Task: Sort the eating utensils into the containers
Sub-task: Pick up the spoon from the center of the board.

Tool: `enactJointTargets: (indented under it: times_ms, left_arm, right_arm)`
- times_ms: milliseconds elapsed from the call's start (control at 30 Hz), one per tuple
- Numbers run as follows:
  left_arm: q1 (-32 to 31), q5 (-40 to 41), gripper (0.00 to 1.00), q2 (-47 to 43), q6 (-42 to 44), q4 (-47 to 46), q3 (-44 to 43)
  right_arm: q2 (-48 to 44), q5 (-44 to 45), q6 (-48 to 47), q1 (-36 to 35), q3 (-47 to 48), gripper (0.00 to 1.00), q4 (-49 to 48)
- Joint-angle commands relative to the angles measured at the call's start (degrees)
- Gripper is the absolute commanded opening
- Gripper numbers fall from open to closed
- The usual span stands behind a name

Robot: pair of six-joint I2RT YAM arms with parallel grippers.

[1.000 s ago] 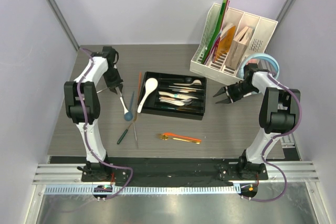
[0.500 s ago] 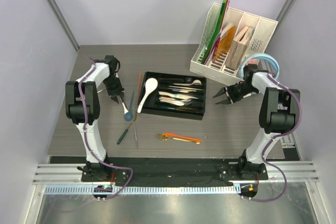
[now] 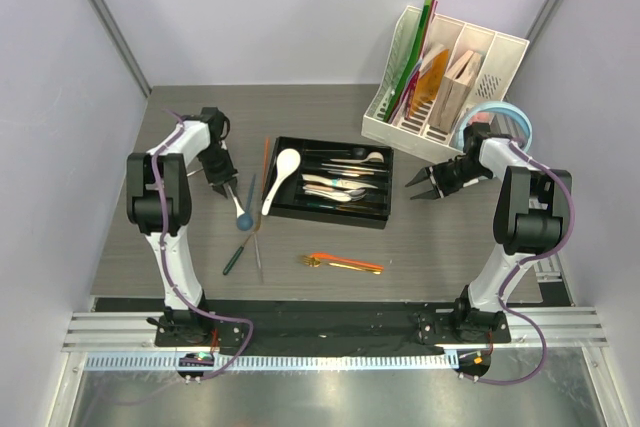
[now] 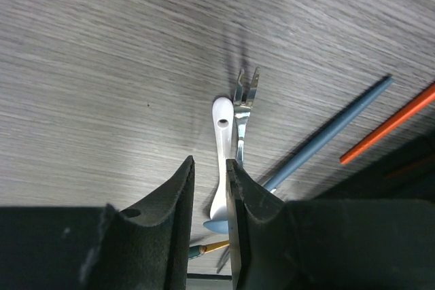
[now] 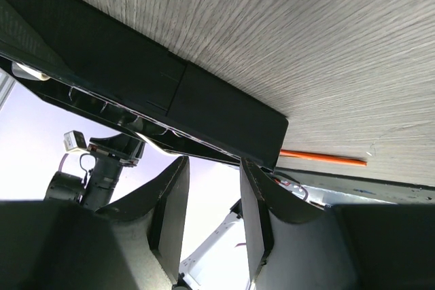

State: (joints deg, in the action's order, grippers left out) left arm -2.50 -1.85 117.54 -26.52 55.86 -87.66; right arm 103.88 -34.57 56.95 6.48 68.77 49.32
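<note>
A: Grey counter. Where's the spoon?
B: Flat beside a fork, left of the tray. Left hand is nearly pressed together astride its handle. Whether it grips, I cannot tell.
A: Right hand?
B: Spread, empty, just right of the tray.

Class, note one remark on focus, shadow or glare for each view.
Left wrist view: left gripper dark and soft-edged, fork sharp with a faint shadow above it. Right wrist view: right gripper and black tray show almost no detail. Top external view: even light, sheen on the metal strip.
</note>
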Motion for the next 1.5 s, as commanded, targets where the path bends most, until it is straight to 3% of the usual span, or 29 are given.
enactJointTargets:
  times_ms: [0,1000,1467]
  left_arm:
    - [0.22,-0.79,0.25,0.68,0.6,-1.54,0.73]
    - [0.13,-1.14,0.25,2.52,1.04,0.22,-3.57]
    - [0.04,1.5,0.24,2.17,1.04,0.4,-1.12]
  right_arm:
    - [-1.92,0.03,0.09,-0.33,-0.04,0.41,-0.19]
    - [-1.31,-0.41,-0.17,-0.33,0.05,0.41,-0.45]
    - [-0.96,-0.41,0.09,-0.33,0.22,0.41,-0.54]
